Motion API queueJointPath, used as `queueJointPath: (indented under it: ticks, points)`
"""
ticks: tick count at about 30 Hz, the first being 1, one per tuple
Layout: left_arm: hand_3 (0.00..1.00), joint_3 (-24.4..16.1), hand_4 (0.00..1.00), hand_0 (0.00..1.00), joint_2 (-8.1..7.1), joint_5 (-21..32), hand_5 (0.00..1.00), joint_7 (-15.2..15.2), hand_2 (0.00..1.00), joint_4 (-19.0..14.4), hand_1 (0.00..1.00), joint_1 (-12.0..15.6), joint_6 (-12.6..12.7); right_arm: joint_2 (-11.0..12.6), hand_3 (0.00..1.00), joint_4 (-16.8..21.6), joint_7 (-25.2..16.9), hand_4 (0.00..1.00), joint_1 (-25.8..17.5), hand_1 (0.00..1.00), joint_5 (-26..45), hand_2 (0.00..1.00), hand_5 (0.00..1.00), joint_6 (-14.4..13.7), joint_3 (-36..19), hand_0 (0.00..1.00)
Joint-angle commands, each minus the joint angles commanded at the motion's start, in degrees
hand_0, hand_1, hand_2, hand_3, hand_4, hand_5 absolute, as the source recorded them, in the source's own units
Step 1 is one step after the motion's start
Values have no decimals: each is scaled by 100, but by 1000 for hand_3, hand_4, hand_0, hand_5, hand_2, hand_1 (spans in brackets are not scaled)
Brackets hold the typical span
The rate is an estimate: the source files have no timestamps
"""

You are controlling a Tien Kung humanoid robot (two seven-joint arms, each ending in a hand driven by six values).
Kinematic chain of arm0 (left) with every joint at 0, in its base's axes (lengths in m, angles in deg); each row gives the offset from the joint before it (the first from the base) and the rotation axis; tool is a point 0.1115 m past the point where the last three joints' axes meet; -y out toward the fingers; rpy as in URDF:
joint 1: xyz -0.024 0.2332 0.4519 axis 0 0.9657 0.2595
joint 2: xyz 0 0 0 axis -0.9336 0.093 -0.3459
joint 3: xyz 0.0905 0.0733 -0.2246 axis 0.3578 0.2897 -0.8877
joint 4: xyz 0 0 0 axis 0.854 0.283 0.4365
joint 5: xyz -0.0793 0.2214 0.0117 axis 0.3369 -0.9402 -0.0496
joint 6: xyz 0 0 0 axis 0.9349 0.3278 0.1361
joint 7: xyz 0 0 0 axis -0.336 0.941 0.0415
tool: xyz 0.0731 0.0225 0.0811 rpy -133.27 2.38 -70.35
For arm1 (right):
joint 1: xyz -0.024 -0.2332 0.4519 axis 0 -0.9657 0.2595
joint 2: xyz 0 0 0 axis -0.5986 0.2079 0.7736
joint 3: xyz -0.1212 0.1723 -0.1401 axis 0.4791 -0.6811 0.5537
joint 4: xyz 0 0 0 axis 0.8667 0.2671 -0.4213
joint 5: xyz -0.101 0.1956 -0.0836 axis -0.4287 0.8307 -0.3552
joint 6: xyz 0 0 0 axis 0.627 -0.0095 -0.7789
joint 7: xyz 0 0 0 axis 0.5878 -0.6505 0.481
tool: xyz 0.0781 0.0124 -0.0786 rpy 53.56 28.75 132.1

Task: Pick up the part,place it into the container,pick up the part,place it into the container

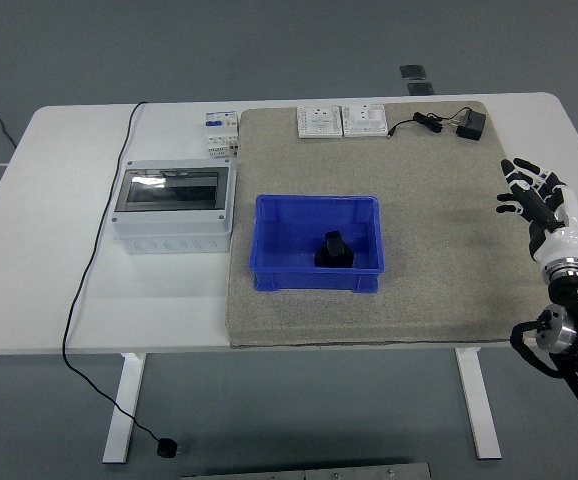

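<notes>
A blue container (318, 243) stands on the grey mat (439, 240) near the table's middle, with one black part (333, 250) lying inside it. Another black part with a short cable, an adapter (470, 125), lies at the mat's far right corner. My right hand (531, 194) hovers over the mat's right edge with its fingers spread, and it holds nothing. It is well to the right of the container and nearer than the adapter. My left arm does not show.
A grey enclosure with a dark window (173, 207) sits left of the mat. Two white socket plates (341, 121) lie at the mat's far edge, with small breakers (221, 131) beside them. A black cable (94, 270) runs off the table's left front.
</notes>
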Motion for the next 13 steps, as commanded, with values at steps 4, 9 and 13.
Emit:
queueJointPath:
  ticks: [4, 9, 13]
  points:
    - [583, -28, 614, 718, -17, -77, 472, 0, 704, 0, 604, -17, -6, 22, 607, 61, 41, 806, -44, 346, -265, 628, 298, -44, -125, 320]
    - [583, -146, 614, 717, -54, -331, 472, -20, 703, 0, 604, -30, 26, 34, 607, 231, 183, 806, -84, 347, -907, 628, 299, -118, -222, 331]
    - [582, -197, 615, 716, -81, -417, 472, -36, 694, 0, 599, -31, 49, 23, 607, 342, 298, 807, -86, 354, -1499, 627, 301, -118, -206, 347]
